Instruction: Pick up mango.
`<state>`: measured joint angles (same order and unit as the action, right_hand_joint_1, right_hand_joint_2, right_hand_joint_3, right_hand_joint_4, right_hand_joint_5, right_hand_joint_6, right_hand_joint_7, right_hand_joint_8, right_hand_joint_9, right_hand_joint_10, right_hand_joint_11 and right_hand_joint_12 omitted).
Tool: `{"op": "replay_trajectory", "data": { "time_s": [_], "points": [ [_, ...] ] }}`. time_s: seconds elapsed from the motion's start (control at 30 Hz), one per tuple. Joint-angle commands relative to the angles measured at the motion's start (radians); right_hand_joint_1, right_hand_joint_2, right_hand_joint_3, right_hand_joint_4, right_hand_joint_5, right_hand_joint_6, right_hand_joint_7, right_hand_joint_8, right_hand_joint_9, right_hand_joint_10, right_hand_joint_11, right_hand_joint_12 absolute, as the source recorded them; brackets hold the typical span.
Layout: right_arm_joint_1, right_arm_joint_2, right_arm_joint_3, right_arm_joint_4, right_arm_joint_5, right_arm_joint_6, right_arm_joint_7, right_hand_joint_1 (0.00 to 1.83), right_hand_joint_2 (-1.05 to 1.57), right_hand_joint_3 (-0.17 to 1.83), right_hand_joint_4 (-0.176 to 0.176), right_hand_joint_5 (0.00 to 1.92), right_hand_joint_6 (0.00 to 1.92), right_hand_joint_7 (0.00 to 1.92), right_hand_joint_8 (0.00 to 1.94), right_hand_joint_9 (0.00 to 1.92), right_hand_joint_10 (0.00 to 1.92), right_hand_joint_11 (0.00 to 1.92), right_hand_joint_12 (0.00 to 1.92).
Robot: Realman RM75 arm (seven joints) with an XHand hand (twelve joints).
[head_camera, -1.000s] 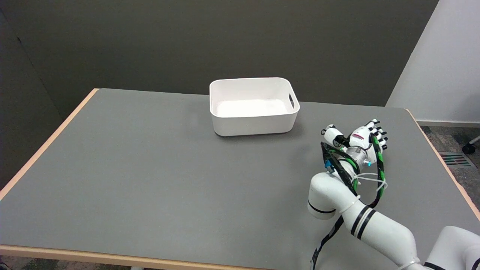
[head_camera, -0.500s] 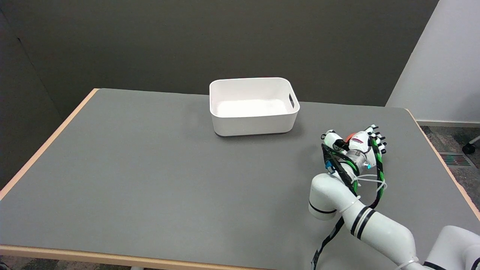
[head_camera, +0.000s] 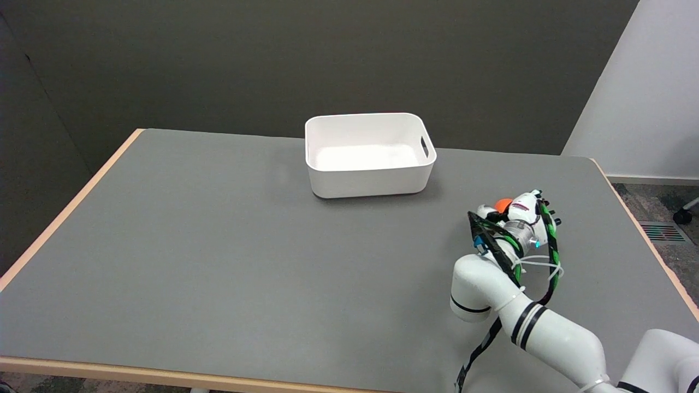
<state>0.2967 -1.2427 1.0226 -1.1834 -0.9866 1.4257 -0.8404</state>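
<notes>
Clearly the right hand (head_camera: 517, 214) is lowered over the mango (head_camera: 503, 204), which shows only as a small orange patch at the hand's upper left edge, between the thumb side and the back of the hand. The fingers (head_camera: 548, 214) are bent downward on the far side of the hand, and the thumb sits just beside the orange patch. Whether they press on the fruit or only cage it cannot be told, since the hand hides the contact and most of the mango.

Judging from this, the step in hand is closing on the fruit before any lift. It would go best if the fingers wrap well under the mango's widest part from the far side while the thumb opposes them from the near side, so the rounded, probably smooth skin cannot squirt out. The squeeze should be firm and even, and the lift should wait until the fruit stops shifting in the palm.

Outward from the hand, the mango rests on the grey table (head_camera: 218, 245), to the right of and nearer the camera than the white bin (head_camera: 369, 179), and well apart from it. The white arm runs from the hand to the picture's lower right.
</notes>
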Motion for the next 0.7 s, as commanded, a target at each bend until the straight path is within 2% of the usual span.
{"op": "replay_trajectory", "data": {
  "time_s": [0.03, 0.2, 0.33, 0.4, 0.5, 0.7],
  "points": [
    [-0.028, 0.000, -0.021, -0.008, -0.017, 0.007, 0.000, 1.08, 1.38, 0.13, -0.176, 0.24, 1.74, 0.63, 1.79, 0.68, 1.64, 0.45, 1.92],
    [-0.033, 0.002, -0.027, -0.043, -0.077, -0.004, 0.010, 1.08, 1.37, 0.14, -0.176, 0.27, 1.70, 0.61, 1.85, 0.69, 1.78, 0.53, 1.92],
    [-0.032, 0.009, -0.030, -0.120, -0.204, -0.062, 0.148, 1.08, 1.37, 0.16, -0.176, 0.28, 1.69, 0.60, 1.89, 0.70, 1.88, 0.58, 1.92],
    [-0.018, 0.012, -0.030, -0.162, -0.316, -0.140, 0.233, 1.06, 1.38, 0.15, -0.176, 0.38, 1.79, 0.49, 1.85, 0.69, 1.90, 0.66, 1.92],
    [0.015, 0.013, -0.031, -0.231, -0.469, -0.278, 0.298, 1.06, 1.37, 0.16, -0.176, 0.40, 1.81, 0.47, 1.85, 0.70, 1.91, 0.72, 1.92],
    [0.113, 0.014, -0.091, -0.356, -0.555, -0.505, 0.311, 1.09, 1.27, 0.29, -0.176, 0.46, 1.74, 0.52, 1.79, 0.77, 1.92, 0.78, 1.92]
  ]
}}
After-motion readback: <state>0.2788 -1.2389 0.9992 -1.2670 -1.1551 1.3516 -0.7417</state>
